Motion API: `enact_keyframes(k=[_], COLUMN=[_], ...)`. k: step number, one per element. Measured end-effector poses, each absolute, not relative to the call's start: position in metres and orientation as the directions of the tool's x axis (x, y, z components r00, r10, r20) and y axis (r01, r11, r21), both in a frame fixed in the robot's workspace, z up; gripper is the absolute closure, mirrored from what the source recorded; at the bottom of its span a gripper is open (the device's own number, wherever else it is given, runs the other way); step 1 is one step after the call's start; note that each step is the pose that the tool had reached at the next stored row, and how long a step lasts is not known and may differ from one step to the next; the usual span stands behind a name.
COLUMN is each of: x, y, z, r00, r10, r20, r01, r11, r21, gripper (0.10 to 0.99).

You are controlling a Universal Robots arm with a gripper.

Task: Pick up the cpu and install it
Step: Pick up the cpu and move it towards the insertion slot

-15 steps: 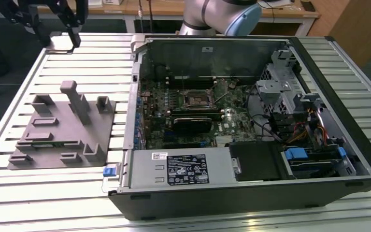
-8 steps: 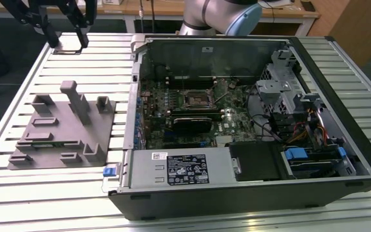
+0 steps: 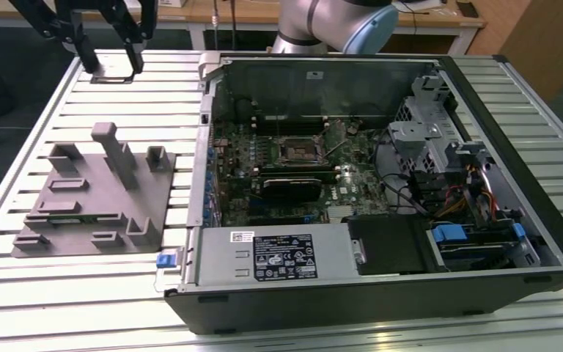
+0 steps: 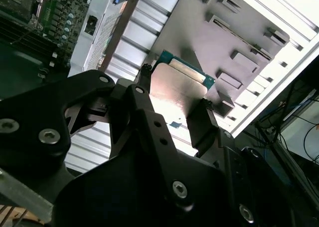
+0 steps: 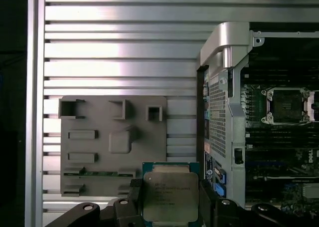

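Currently we log: gripper (image 5: 170,187) pinching cpu (image 5: 169,199) by edges; exterior view, gripper twelve o'clock of grey fixture (image 3: 86,213).

We see a ribbed aluminium table (image 3: 67,308), a wooden desk (image 3: 257,13) beyond it, and dark floor (image 3: 3,183) at the exterior view's left.
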State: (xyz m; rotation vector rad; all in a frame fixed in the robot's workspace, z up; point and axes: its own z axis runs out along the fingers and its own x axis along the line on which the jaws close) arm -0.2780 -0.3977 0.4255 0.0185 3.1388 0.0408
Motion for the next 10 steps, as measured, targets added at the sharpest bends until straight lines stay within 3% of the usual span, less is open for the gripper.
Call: enact_keyframes(k=[10], x=[-0.2671], y=[-0.3977], z=[0.4243], r00=[-1.0], r10=[0.012], r20=[-0.002], r01=[0.012], r11=[1.0], r21=[0.026], gripper=[0.549])
